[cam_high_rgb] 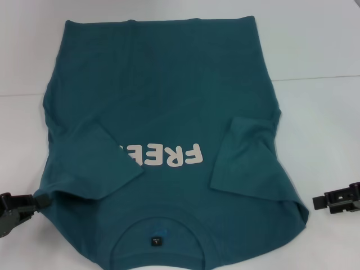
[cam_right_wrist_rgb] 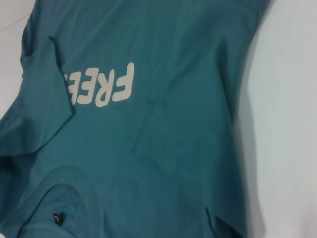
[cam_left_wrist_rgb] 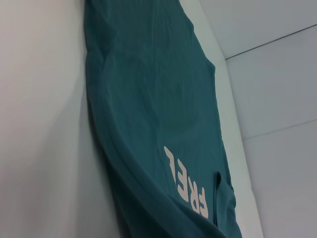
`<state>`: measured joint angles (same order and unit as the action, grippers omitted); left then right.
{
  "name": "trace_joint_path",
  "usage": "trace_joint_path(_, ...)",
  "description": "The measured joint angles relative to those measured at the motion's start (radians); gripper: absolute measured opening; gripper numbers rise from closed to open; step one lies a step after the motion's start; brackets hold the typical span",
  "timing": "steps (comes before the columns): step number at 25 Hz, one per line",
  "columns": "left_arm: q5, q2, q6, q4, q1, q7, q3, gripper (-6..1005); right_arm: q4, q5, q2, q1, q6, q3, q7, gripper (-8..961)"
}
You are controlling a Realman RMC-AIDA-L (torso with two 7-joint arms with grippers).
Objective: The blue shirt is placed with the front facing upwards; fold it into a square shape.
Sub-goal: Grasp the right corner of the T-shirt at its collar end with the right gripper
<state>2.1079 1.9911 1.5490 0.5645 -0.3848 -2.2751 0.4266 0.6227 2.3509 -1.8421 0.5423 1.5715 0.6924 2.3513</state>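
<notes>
Item 1, left gripper (cam_high_rgb: 35, 201): sitting low at the near left of the bench, its dark fingers (cam_high_rgb: 40, 199) reaching the edge of the shirt's near left shoulder; they are pinching the cloth, almost closed.

Item 2, right gripper (cam_high_rgb: 319, 201): resting at the near right, just beside the shirt's near right corner but apart from it, holding nothing; the spread of its fingers cannot be told.

Item 3, large dark teal-blue short-sleeved cotton T-shirt (cam_high_rgb: 169, 101): lying flat between the two sets of fingers and stretching away from them, front up. Its round collar with small dark neck label (cam_high_rgb: 156, 242) is lying nearest, midway between the fingers. Beyond that, both sleeves are lying folded inward over the chest, the left one covering part of the cream "FREE!" print (cam_high_rgb: 169, 155). The hem is lying farthest off.

Item 4, white bench (cam_high_rgb: 320, 50): carrying the shirt.
</notes>
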Motion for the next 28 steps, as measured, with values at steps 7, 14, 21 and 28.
trace_joint_path(7,-0.003,0.002,-0.006,0.0,0.002,-0.001,0.0,49,0.0,0.053,-0.032,0.027,-0.043,-0.001,0.027,704)
trace_joint_path(14,-0.003,0.003,-0.01,0.0,0.002,-0.004,0.0,48,-0.006,0.061,-0.049,0.043,-0.075,0.003,0.034,705)
trace_joint_path(21,-0.003,0.003,-0.012,0.0,0.001,-0.006,0.0,49,-0.012,0.069,-0.061,0.056,-0.086,0.007,0.035,705)
trace_joint_path(28,-0.005,0.004,-0.013,0.0,0.002,-0.006,-0.002,48,-0.013,0.105,-0.068,0.067,-0.087,0.009,0.048,705)
